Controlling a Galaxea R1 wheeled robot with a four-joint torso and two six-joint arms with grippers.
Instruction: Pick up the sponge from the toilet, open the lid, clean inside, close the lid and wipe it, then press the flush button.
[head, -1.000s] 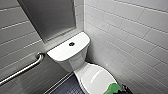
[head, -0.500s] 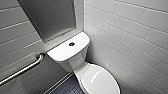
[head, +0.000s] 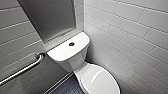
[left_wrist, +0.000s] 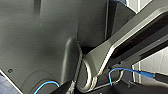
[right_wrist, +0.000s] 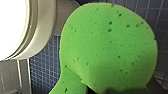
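The white toilet stands in the corner with its lid down over the bowl. The dark flush button sits in the middle of the flat tank top. In the right wrist view the bright green sponge looms close to the camera, its narrow near end pinched in my right gripper, which is shut on it. It hangs over the blue floor just beside the toilet's rim. The left wrist view looks onto my own dark body panels and arm.
A metal grab bar runs along the left wall below a grey panel. White tiled wall closes in tight on the toilet's right. Dark blue mosaic floor shows to the left of the bowl.
A second ago a green speck showed at the head view's lower edge beside the lid; it has since dropped out of that picture. The toilet looks the same.
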